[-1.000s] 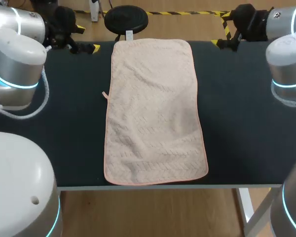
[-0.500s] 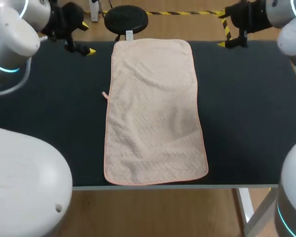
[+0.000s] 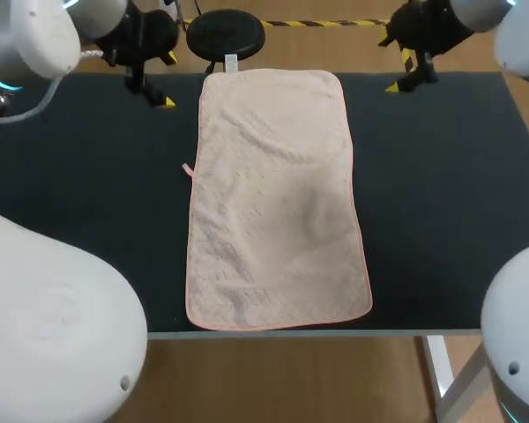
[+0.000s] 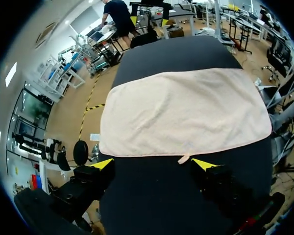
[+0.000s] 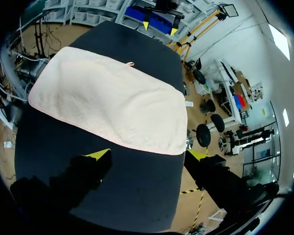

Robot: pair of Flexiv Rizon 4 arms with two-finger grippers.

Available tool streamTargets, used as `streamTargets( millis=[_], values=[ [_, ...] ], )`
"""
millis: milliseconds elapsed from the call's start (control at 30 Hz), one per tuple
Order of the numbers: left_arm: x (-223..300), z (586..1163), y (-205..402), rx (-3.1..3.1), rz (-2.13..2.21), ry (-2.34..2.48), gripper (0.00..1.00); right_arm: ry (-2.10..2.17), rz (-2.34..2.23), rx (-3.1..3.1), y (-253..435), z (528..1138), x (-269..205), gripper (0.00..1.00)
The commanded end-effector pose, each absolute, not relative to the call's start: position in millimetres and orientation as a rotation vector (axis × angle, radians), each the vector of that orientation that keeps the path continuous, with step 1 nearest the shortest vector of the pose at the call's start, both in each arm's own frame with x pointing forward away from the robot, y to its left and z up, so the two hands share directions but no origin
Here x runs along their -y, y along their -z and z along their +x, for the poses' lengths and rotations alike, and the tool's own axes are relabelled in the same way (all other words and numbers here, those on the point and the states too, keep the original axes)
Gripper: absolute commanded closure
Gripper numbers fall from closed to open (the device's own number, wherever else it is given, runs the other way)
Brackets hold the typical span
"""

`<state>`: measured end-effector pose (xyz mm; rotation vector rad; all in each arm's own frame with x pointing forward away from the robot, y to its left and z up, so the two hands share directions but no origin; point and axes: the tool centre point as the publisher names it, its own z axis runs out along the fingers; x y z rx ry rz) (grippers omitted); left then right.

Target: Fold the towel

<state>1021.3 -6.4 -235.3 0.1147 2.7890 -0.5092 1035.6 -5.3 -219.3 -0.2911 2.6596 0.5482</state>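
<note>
The towel point(image 3: 278, 198) lies spread flat and unfolded down the middle of the table point(image 3: 441, 194), its short ends at the far and near edges — a small loop point(image 3: 188, 168) sticks out from its left long side. Our left gripper point(image 4: 153, 165) sits by the table's far edge, beside the towel's far left corner, its fingers spread wide with nothing between them. Our right gripper point(image 5: 148, 155) — likewise released — sits by the far edge, beside the towel's far right corner.
</note>
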Motion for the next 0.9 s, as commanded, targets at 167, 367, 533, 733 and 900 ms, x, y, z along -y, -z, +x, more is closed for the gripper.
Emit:
streamTargets(
  millis=[167, 367, 533, 733, 900],
  values=[
    [19.2, 1008.9, 250.9, -2.916, 0.088, 0.220, 0.00, -0.341, -0.201, -2.839, 239.2, 1017.9, -21.0, 0.00],
    [32.7, 1004.1, 278.0, -2.962, 0.134, 0.068, 0.00, -0.234, -0.223, -2.893, 263.6, 1007.6, -38.4, 0.00],
    [40.9, 1003.7, 299.0, -2.996, 0.147, -0.018, 0.00, -0.195, -0.140, -2.924, 281.1, 1006.1, -41.3, 0.00],
    [42.4, 1003.9, 301.3, -3.004, 0.157, -0.002, 0.00, -0.190, -0.155, -2.917, 284.5, 1006.4, -40.0, 0.00],
    [42.4, 1003.9, 301.3, -3.004, 0.157, -0.002, 0.00, -0.190, -0.155, -2.917, 284.5, 1006.4, -40.0, 0.00]
  ],
)
